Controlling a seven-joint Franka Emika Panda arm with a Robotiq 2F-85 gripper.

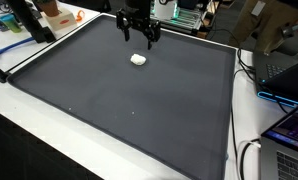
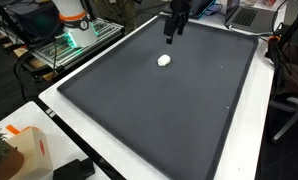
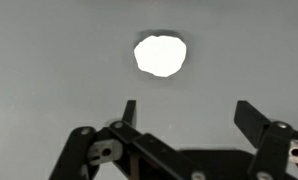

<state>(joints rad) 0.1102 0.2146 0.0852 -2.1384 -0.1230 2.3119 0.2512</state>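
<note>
A small white roundish object (image 1: 139,59) lies on the dark grey mat (image 1: 129,110); it also shows in the other exterior view (image 2: 164,60) and in the wrist view (image 3: 160,55). My gripper (image 1: 139,40) hovers above the mat just behind the white object, near the mat's far edge; it also shows from the other side (image 2: 172,34). In the wrist view the two fingers (image 3: 189,112) are spread wide with nothing between them, and the white object lies ahead of the fingertips, apart from them.
The mat lies on a white table (image 2: 59,110). An orange and white box (image 2: 24,150) stands at a table corner. Laptops and cables (image 1: 289,90) lie beside the mat. Green-lit equipment (image 2: 74,40) and clutter stand beyond the table.
</note>
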